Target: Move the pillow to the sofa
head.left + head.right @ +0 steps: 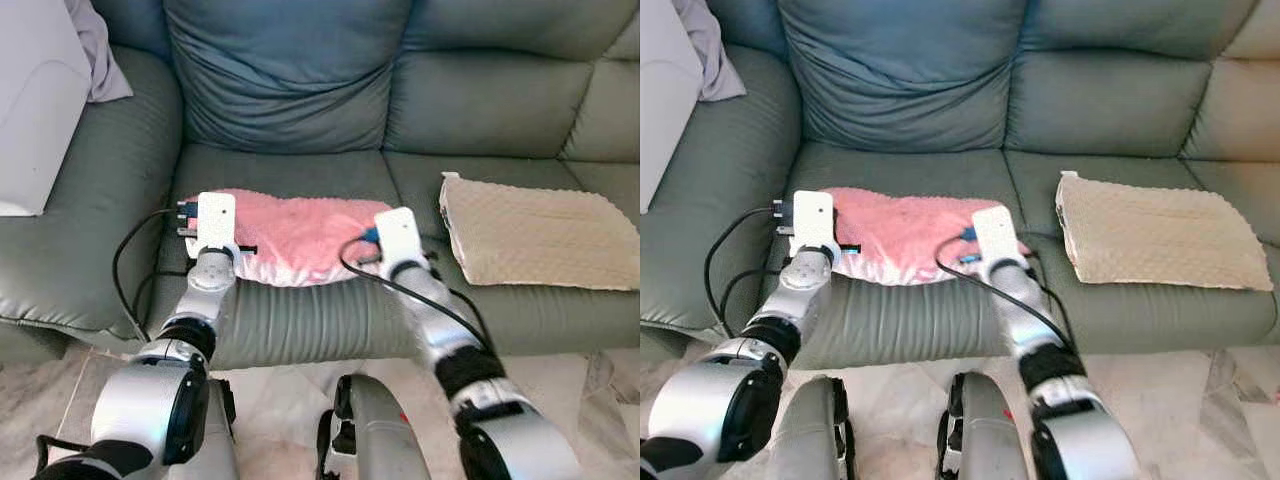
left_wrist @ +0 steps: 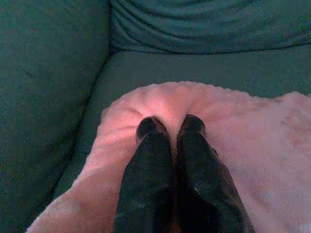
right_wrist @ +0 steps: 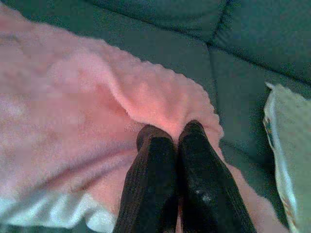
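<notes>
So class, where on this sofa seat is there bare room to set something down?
Bare seat lies behind the pink pillow up to the back cushion. The beige pillow fills the right. Both grippers, left and right, crowd the pink one.

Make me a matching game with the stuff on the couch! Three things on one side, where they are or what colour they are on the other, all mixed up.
Things:
1. pink pillow
2. beige pillow
3. sofa

Descriptions:
A. grey-green leather
B. lying alone on the seat at the robot's right
C. pinched at both ends by the left gripper and right gripper

Pairs: 1-C, 2-B, 3-A
</notes>
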### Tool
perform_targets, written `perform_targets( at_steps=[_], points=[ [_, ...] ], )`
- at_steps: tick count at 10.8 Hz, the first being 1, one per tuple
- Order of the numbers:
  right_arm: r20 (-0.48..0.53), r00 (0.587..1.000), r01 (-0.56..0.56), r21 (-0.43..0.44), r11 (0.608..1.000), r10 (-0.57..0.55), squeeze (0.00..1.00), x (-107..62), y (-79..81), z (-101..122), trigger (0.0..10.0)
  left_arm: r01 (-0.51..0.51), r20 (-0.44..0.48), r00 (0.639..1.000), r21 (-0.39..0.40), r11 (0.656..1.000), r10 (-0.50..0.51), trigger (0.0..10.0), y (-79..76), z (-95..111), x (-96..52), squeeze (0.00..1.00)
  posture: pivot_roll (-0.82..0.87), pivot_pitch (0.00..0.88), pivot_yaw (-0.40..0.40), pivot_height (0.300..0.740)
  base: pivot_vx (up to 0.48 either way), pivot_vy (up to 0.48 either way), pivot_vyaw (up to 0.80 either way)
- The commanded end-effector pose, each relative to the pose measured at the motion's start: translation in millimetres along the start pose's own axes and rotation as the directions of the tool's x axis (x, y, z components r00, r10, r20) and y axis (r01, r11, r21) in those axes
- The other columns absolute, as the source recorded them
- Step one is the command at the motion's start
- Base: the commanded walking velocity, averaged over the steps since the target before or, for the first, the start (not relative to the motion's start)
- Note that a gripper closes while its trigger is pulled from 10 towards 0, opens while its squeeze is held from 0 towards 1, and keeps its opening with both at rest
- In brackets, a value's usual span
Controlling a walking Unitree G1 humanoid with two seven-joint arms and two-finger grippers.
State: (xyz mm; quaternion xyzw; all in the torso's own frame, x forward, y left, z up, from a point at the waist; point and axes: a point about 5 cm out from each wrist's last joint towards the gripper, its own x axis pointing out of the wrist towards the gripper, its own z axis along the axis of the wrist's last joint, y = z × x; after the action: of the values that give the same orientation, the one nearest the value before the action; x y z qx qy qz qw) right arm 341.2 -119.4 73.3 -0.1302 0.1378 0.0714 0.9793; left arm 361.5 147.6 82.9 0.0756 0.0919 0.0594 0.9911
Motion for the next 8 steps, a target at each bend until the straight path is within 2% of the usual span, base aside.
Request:
perform_targets(
  at_steps=[1, 2, 3, 5, 7, 8],
  points=[
    [-0.049, 0.997, 0.052, -0.006, 0.999, -0.052, 0.00, -3.2, -16.7, -13, 10.0, -0.029, -0.045, 0.999, -0.012, 1.000, 0.029, 10.0, 3.4, -9, -1.8, 0.00, -0.11, 0.199, -0.137, 0.656, 0.000, 0.000, 0.00],
    [-0.065, 0.993, 0.101, 0.007, 0.995, -0.100, 0.00, -4.0, -31.3, -17, 10.0, -0.027, -0.057, 0.998, -0.002, 1.000, 0.026, 10.0, 2.8, -10, -1.6, 0.00, -0.11, 0.199, -0.136, 0.656, 0.000, 0.000, 0.00],
    [-0.065, 0.991, 0.119, 0.008, 0.993, -0.118, 0.00, -4.6, -38.7, -16, 10.0, -0.018, -0.057, 0.998, -0.002, 1.000, 0.018, 10.0, 0.9, -10, -2.2, 0.00, -0.11, 0.196, -0.134, 0.656, 0.000, 0.000, 0.00],
    [-0.065, 0.991, 0.119, 0.008, 0.993, -0.118, 0.00, -4.6, -38.7, -16, 10.0, -0.018, -0.057, 0.998, -0.002, 1.000, 0.018, 10.0, 0.9, -10, -2.2, 0.00, -0.11, 0.196, -0.134, 0.656, 0.000, 0.000, 0.00],
    [-0.037, 0.988, 0.152, 0.003, 0.988, -0.151, 0.00, -2.0, -67.1, -13, 10.0, -0.080, -0.154, 0.985, -0.024, 0.996, 0.076, 10.0, 11.9, -24, -4.2, 0.00, -0.10, 0.188, -0.129, 0.656, 0.000, 0.000, 0.00],
    [-0.019, 0.990, 0.140, -0.005, 0.990, -0.140, 0.00, -1.5, -69.6, -11, 10.0, -0.083, -0.174, 0.982, -0.015, 0.996, 0.079, 10.0, 13.1, -28, -5.0, 0.00, -0.10, 0.188, -0.129, 0.656, 0.000, 0.000, 0.00]
  ],
)
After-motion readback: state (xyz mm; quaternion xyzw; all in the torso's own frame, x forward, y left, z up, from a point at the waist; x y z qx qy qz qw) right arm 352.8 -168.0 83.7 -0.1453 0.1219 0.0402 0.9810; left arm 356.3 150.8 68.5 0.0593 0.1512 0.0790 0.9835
